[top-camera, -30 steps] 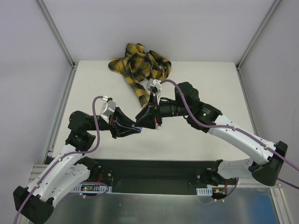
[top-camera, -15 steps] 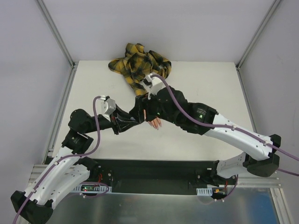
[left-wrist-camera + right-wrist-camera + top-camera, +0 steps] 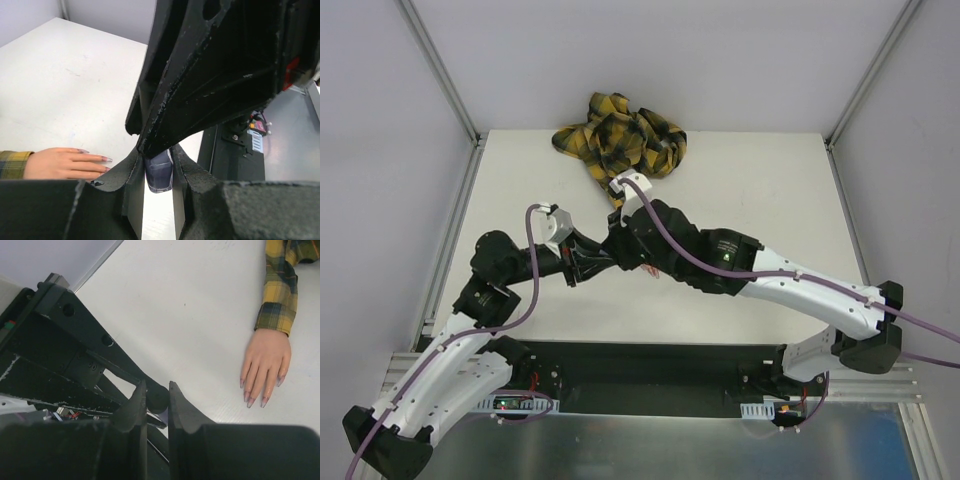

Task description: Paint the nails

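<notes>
Pinching the small purple bottle (image 3: 159, 176) between its fingers, the left gripper (image 3: 159, 161) meets the right gripper (image 3: 158, 390), whose jaws are pressed onto the dark cap (image 3: 159, 399). The nails (image 3: 255, 400) tip a peach mannequin hand (image 3: 265, 360) lying flat on the table (image 3: 200, 315), near both grippers.
</notes>
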Motion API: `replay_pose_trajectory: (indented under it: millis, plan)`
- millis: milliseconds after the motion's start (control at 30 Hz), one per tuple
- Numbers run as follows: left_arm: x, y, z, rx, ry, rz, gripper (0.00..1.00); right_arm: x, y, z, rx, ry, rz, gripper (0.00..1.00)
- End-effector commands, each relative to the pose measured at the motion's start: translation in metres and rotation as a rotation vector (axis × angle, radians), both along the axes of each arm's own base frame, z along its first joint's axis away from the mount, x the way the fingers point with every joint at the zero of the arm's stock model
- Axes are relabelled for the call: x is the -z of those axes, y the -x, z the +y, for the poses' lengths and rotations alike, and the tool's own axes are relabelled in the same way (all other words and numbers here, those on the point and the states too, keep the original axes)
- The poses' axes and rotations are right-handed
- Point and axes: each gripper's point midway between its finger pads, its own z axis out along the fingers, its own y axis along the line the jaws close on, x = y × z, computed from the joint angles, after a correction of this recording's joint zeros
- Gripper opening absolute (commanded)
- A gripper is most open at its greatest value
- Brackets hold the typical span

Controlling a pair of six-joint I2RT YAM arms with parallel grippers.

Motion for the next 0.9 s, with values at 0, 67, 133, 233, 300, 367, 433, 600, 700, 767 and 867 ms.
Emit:
replay_pose_trajectory:
  millis: [0, 67, 133, 233, 300, 367, 433, 600, 700, 767, 867]
  plan:
    - [-0.038, 0.045, -0.006, 0.251, 0.053, -0.138, 0.00, -0.005, 0.009, -0.002, -0.273, 0.020, -0.116, 0.01]
    - [-0.039, 0.064, -0.006, 0.360, 0.066, -0.117, 0.00, -0.019, 0.066, 0.010, -0.768, -0.179, -0.068, 0.00]
    - [-0.042, 0.087, -0.003, 0.497, 0.074, -0.128, 0.00, -0.021, 0.089, 0.001, -0.999, -0.351, 0.000, 0.00]
    - [-0.039, 0.090, -0.005, 0.534, 0.062, -0.099, 0.00, -0.025, 0.087, -0.004, -1.048, -0.405, 0.073, 0.00]
    - [-0.038, 0.086, -0.007, 0.520, 0.054, -0.082, 0.00, -0.027, 0.085, -0.003, -1.020, -0.401, 0.066, 0.00]
    - [-0.037, 0.080, -0.008, 0.490, 0.048, -0.077, 0.00, -0.026, 0.079, -0.004, -0.965, -0.384, 0.046, 0.00]
    - [-0.037, 0.077, -0.008, 0.468, 0.052, -0.091, 0.00, -0.022, 0.074, -0.006, -0.919, -0.359, 0.068, 0.00]
    - [-0.036, 0.063, -0.011, 0.382, 0.055, -0.088, 0.00, -0.024, 0.062, -0.004, -0.792, -0.298, 0.056, 0.04]
    - [-0.038, 0.058, -0.011, 0.340, 0.056, -0.092, 0.00, -0.021, 0.063, -0.004, -0.737, -0.257, 0.049, 0.04]
    - [-0.038, 0.055, -0.010, 0.315, 0.058, -0.096, 0.00, -0.021, 0.060, -0.003, -0.709, -0.239, 0.036, 0.04]
    - [-0.039, 0.052, -0.009, 0.278, 0.065, -0.110, 0.00, -0.015, 0.060, -0.002, -0.688, -0.204, 0.033, 0.04]
